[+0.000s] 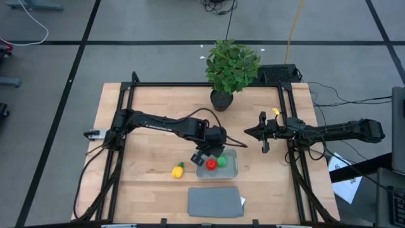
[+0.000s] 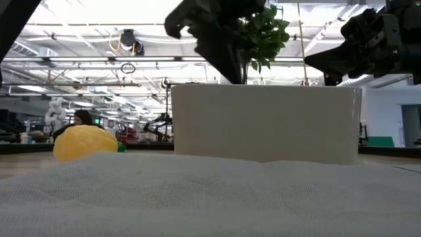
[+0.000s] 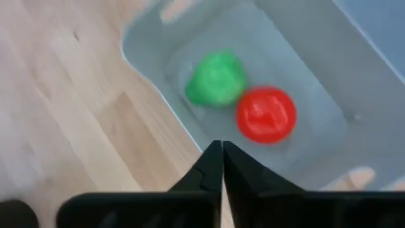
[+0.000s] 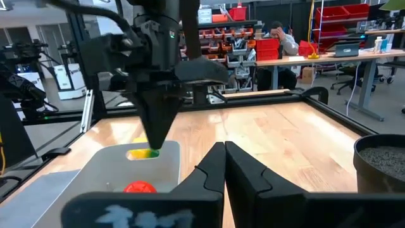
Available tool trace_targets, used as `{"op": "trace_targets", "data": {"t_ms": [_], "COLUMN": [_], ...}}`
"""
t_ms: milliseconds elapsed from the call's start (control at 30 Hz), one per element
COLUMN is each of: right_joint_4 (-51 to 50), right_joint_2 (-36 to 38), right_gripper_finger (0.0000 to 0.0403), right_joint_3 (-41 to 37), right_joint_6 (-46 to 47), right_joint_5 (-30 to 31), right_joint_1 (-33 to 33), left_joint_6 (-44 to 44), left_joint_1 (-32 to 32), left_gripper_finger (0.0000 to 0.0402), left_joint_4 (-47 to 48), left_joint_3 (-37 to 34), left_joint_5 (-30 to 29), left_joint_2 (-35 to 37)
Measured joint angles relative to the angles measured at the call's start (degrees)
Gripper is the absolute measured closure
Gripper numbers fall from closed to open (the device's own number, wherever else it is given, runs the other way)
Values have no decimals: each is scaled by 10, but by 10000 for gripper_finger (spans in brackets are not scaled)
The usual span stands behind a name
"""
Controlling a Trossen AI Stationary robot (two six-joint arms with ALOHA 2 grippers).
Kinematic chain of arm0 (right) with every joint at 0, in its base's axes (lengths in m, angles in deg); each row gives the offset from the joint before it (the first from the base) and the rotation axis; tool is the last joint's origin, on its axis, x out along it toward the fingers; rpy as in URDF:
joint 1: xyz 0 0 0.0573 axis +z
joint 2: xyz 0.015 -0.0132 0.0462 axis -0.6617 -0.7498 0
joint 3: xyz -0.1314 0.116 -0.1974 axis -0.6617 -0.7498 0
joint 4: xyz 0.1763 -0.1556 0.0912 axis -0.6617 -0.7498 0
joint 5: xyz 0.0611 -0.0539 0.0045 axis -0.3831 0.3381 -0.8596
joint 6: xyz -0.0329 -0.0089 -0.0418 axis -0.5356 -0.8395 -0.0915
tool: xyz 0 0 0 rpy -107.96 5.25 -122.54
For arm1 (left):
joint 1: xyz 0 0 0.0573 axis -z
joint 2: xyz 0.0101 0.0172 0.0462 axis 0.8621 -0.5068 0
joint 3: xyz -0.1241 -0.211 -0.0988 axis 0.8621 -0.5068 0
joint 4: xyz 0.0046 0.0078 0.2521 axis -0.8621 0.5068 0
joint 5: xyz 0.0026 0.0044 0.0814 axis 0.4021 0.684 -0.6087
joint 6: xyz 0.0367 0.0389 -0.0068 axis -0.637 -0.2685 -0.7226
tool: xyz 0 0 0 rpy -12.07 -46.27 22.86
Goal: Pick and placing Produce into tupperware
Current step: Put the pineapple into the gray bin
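The tupperware [image 1: 229,168] is a shallow translucent grey-blue box near the table's middle; it rests flat on its base. A round red piece [image 3: 266,114] and a round green piece [image 3: 216,79] lie side by side on its floor. The yellow piece with the green tip [image 1: 178,170] lies on the wood just left of the box. My left gripper [image 3: 222,149] is shut and hovers over the box's left end, above the two pieces. My right gripper [image 4: 223,148] is shut and held in the air to the right of the box, pointing left at it.
A flat grey cloth [image 1: 215,201] lies near the table's near edge, in front of the tupperware. A leafy potted plant [image 1: 231,66] stands at the far edge. Bare wood lies to the left of the yellow piece. People sit at desks in the room behind.
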Motion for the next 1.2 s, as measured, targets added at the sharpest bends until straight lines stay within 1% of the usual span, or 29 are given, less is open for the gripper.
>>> {"op": "trace_targets", "data": {"t_ms": [33,167,300,433,567,667,767,900,967,1033,1200], "right_joint_4": [0,0,0,0,-7,-5,-1,-5,-6,-4,-5], "right_joint_2": [0,0,0,0,3,7,12,21,25,28,47], "right_gripper_finger": [403,403,403,403,403,403,403,403,403,403,403], "right_joint_3": [0,0,0,0,0,0,0,0,0,0,0], "right_joint_6": [0,1,1,2,2,2,2,2,2,2,13], "right_joint_5": [0,0,0,0,0,0,0,0,0,0,0], "right_joint_1": [0,0,0,0,0,0,0,0,0,0,0], "left_joint_6": [6,36,43,52,56,68,92,129,159,183,226], "left_joint_1": [-2,-9,-13,-14,-15,-17,-20,-27,-32,-35,-24], "left_gripper_finger": [392,387,398,399,400,401,401,401,401,401,401], "left_joint_4": [10,14,17,24,12,-23,-77,-217,-296,-353,-474], "left_joint_3": [0,0,-1,0,-30,-77,-151,-273,-329,-378,-490], "left_joint_5": [0,-2,-2,-2,-4,-13,-18,-44,-60,-74,-147], "left_joint_2": [0,-3,1,23,58,105,165,260,302,336,409]}}
